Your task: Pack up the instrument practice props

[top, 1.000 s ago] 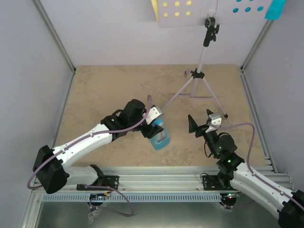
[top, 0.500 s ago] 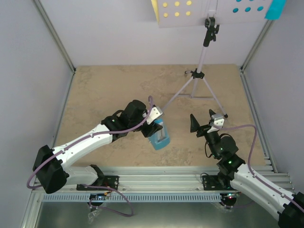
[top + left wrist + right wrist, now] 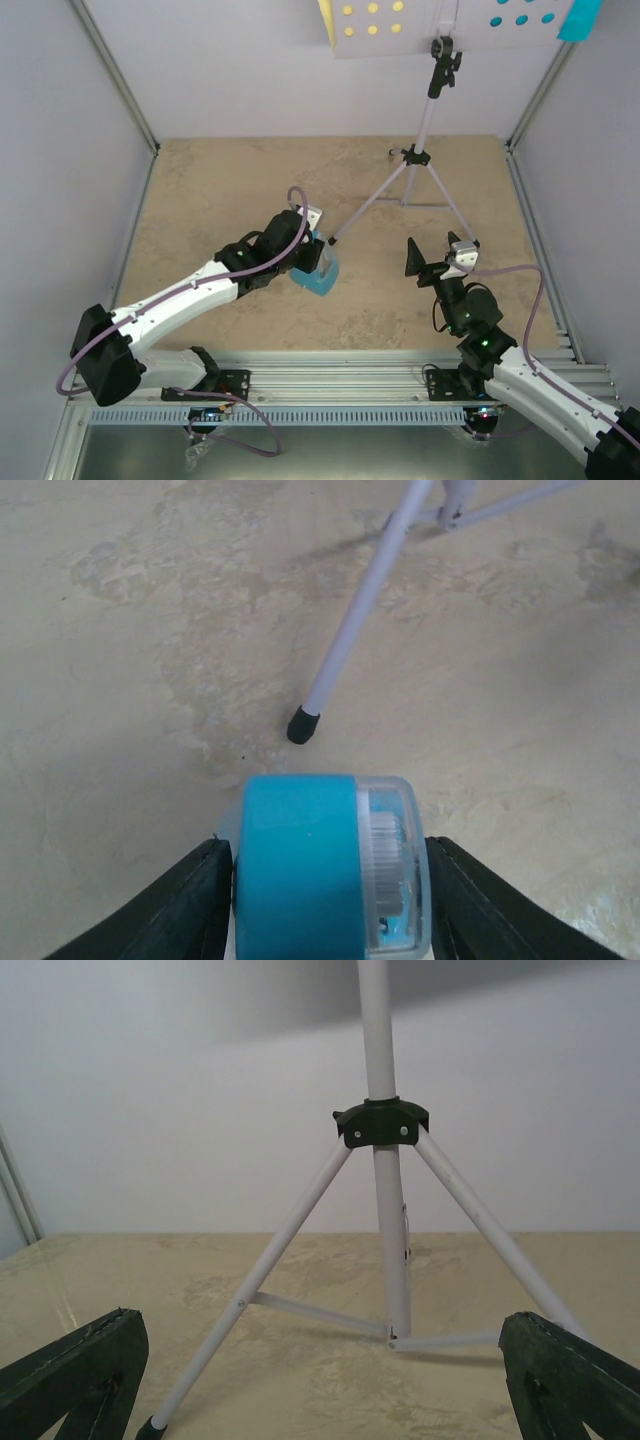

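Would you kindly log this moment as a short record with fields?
left gripper: shut on metronome
metronome: near a foot of the stand
right gripper: open, empty, facing stand
stand: upright on table
yellow sheet: one end of board atop stand
cyan sheet: other end of board

Beige marbled tabletop (image 3: 230, 190); plain pale walls (image 3: 230, 70); aluminium corner posts (image 3: 115, 75).

White arms (image 3: 185, 296), black joints (image 3: 100, 356), lilac cables (image 3: 64, 372)
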